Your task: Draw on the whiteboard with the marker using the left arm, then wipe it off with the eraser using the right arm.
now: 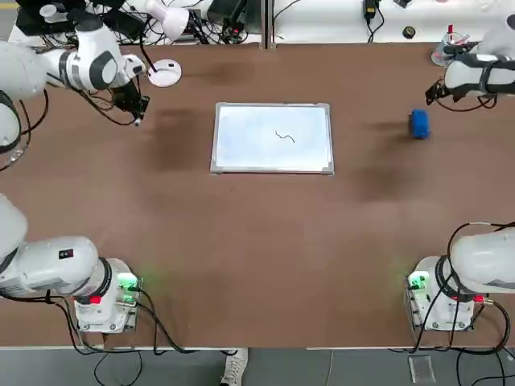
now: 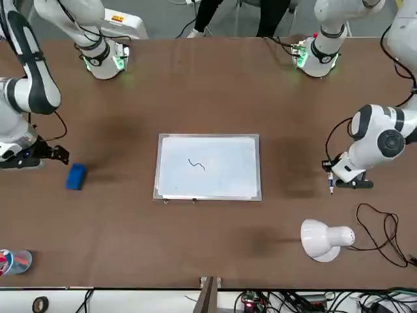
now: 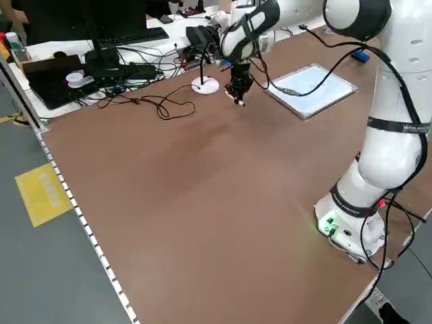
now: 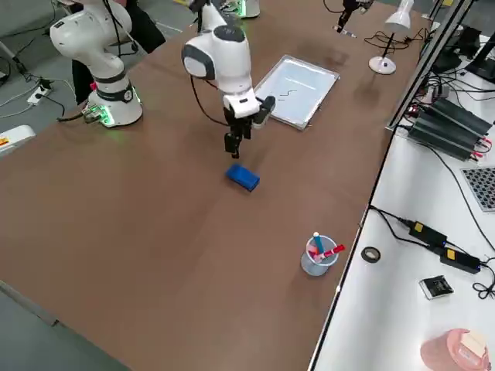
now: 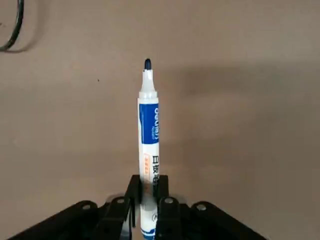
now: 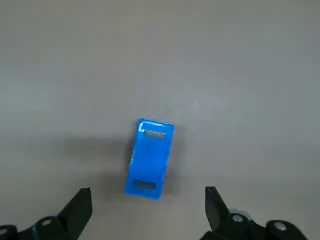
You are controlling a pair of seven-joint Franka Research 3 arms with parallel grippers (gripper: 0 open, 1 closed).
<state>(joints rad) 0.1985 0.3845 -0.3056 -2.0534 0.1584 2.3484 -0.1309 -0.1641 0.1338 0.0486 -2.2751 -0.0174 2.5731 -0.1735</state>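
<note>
Over on the robot's left side, near the far edge of the brown surface [image 1: 265, 257], the left hand [image 5: 147, 192] is clenched around the marker [image 5: 149, 120] — a slim white pen with a blue label, its dark tip bare. The pen hangs clear of the surface, about level, tip toward the far edge, well apart from the board. Just beside that hand, a little farther off, stands a small white lamp [image 2: 322, 240], its black cable [image 2: 391, 235] lying in loops.

In the middle lies the whiteboard [image 1: 272, 141], flat in its silver-grey frame, and I can see one short wavy dark line [image 1: 285, 137] drawn on it, near the centre.

On the robot's right side the eraser [image 1: 419, 124], a bright blue block, lies flat on the surface. The right hand [image 6: 149, 202] is above and near it, released — fingers spread wide, nothing between them. Beyond, by the far edge, is a clear cup [image 4: 319, 261] holding red and blue-capped pens [image 4: 325, 249].
</note>
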